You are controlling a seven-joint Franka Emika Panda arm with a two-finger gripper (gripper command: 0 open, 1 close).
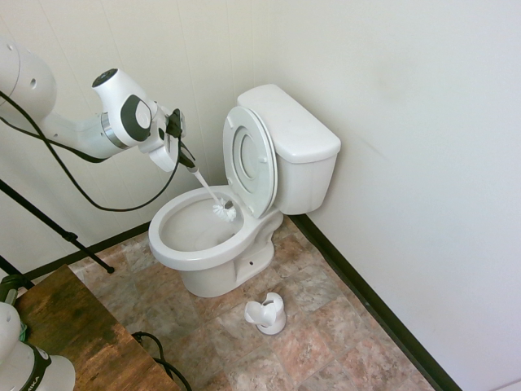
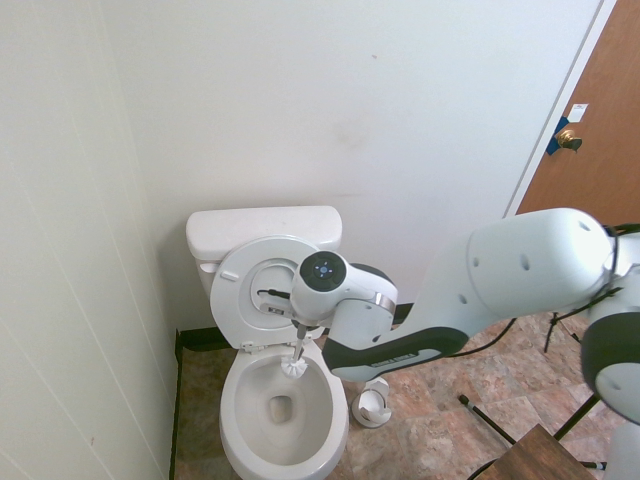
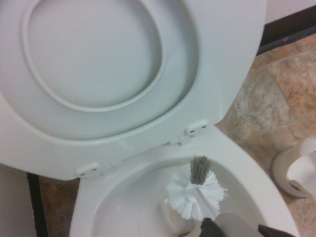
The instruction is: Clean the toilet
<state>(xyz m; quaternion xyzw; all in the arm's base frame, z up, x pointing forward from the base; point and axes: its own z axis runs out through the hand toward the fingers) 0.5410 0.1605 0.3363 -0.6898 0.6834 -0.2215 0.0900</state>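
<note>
Exterior views high, opposite sides, both on toilet [image 1: 220, 236]; wrist close over bowl.

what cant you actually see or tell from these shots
- Gripper fingers: too small in the first exterior view, hidden behind the arm in the second.
- Whether the brush touches the toilet bowl: unclear in all views.
- Brush holder: cut off by the wrist view's edge.

White ceramic toilet [image 1: 213, 244], white-bristled brush [image 1: 224, 211] with a grey tip over its bowl, white brush holder [image 1: 267, 314] on the floor beside the toilet, mottled pink-and-brown stone-pattern floor tiles [image 1: 326, 342], black baseboard [image 1: 366, 301] behind the toilet, off-white walls [image 1: 423, 122], brown wooden door [image 2: 600, 130]
</note>
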